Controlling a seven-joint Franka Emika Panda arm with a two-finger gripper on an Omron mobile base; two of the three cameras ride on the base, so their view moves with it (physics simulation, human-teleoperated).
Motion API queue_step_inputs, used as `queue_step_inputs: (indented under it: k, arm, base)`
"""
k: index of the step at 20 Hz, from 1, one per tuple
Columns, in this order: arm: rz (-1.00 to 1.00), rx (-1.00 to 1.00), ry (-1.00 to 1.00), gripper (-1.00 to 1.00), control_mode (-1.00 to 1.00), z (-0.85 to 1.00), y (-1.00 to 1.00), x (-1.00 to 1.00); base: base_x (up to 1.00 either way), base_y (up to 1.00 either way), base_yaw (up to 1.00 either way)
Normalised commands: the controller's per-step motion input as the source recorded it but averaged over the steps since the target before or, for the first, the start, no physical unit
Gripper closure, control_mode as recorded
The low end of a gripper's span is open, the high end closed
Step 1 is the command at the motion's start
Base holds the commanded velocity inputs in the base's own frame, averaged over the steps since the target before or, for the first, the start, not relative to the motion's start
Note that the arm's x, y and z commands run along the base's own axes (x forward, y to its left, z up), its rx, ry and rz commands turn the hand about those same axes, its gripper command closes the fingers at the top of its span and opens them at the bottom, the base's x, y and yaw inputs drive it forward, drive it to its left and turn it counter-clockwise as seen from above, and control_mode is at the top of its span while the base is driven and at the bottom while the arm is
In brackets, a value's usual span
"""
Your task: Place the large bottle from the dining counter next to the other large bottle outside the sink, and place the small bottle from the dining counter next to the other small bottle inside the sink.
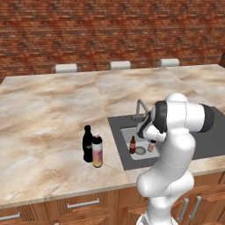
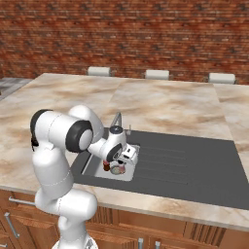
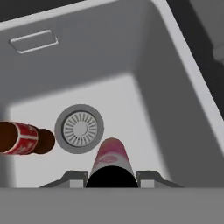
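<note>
The small bottle (image 3: 111, 157), pink with a dark cap, sits between my gripper's (image 3: 111, 178) fingers down inside the sink (image 3: 170, 87); the gripper is shut on it. Whether its base touches the basin floor I cannot tell. The other small bottle (image 3: 19, 138), brown with a red label, stands just beside the drain (image 3: 79, 128), a short gap away. From the left base camera the small bottle (image 1: 151, 146) is right of the brown bottle (image 1: 132, 145). On the dining counter (image 1: 48, 110) left of the sink, the large bottle (image 1: 97, 150) stands upright beside the other large bottle (image 1: 87, 143).
A curved silver tap (image 1: 140, 107) rises behind the basin. The dark grey surround (image 2: 189, 165) with drain grooves stretches right of the sink. Three pale stool tops (image 1: 120, 65) line the counter's far edge before a brick wall.
</note>
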Motion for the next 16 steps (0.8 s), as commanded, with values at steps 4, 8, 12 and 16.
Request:
queue_step_inputs:
  k: [4, 8, 12, 16]
  arm:
    - [0.01, 0.0, -0.02, 1.0, -1.0, -0.24, -0.01, 0.29]
    - [0.0, 0.0, 0.0, 1.0, -1.0, -0.31, -0.03, 0.14]
    - [0.0, 0.0, 0.0, 1.0, -1.0, -0.29, 0.0, 0.1]
    - [0.0, 0.0, 0.01, 1.0, -1.0, -0.07, 0.09, -0.08]
  base:
    - [0.0, 0.0, 0.0]
    - [0.0, 0.0, 0.0]
    - [0.0, 0.0, 0.0]
    - [0.0, 0.0, 0.0]
